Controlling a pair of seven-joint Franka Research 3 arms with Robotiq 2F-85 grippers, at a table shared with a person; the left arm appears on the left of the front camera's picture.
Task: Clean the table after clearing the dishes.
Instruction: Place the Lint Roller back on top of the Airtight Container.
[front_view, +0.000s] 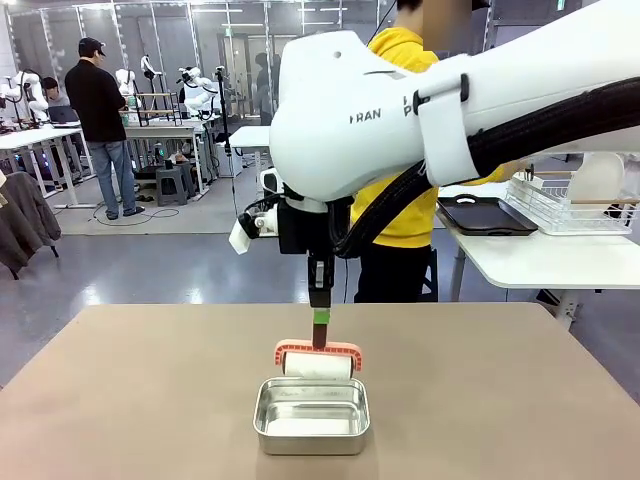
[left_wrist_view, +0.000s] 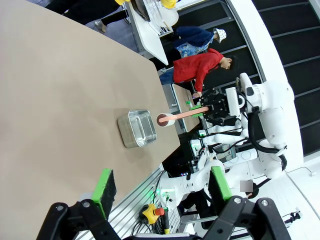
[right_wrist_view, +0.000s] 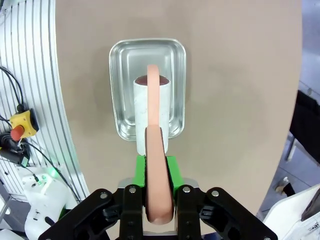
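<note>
Right wrist view: right gripper (right_wrist_view: 160, 172) clamps roller (right_wrist_view: 151, 107) handle, roller hiding pan (right_wrist_view: 120, 85) floor; left gripper (left_wrist_view: 162, 185) wide, empty.

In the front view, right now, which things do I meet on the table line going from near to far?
Steel pan → white roller with its pink frame → right end effector shut on the roller's handle → far edge of the table → the person in yellow.
</note>
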